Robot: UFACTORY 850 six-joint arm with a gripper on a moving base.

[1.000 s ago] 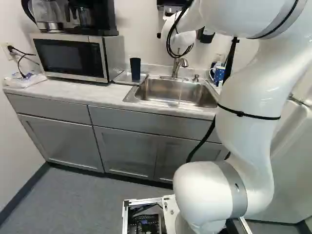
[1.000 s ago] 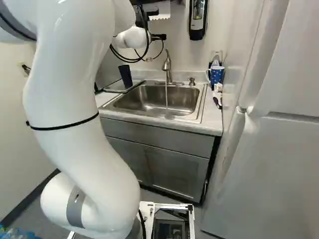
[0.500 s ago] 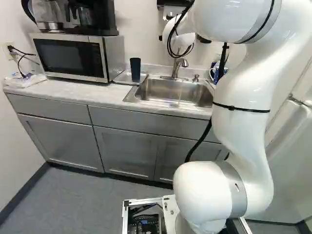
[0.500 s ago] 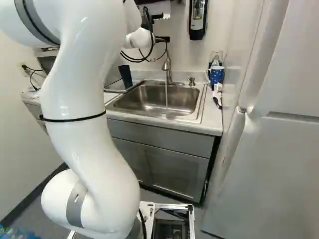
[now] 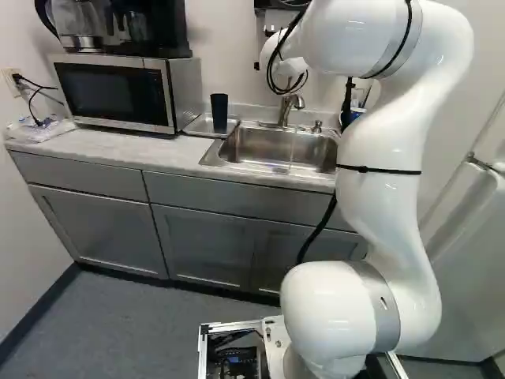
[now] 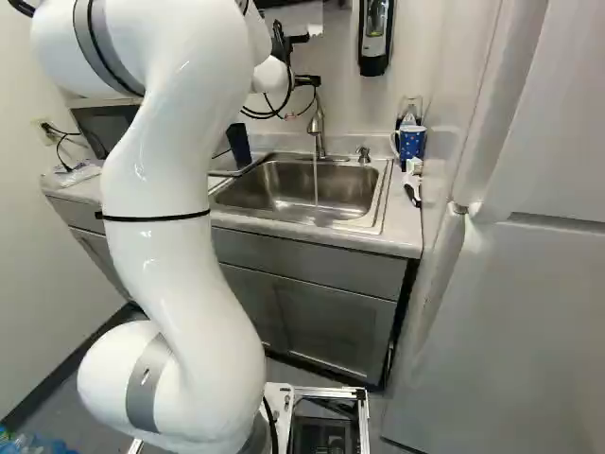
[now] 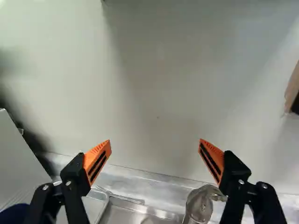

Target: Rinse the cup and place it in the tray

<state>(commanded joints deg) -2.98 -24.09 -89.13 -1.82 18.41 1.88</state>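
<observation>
Arm (image 5: 387,201) has shifted, wrist view cropping the cup (image 7: 15,215).

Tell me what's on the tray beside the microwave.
One dark cup, upright, on the tray. It hides the strip of tray behind it; its inside can't be made out.

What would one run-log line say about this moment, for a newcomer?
hand: open, empty | dark cup: upright on tray | water: running into sink
</observation>
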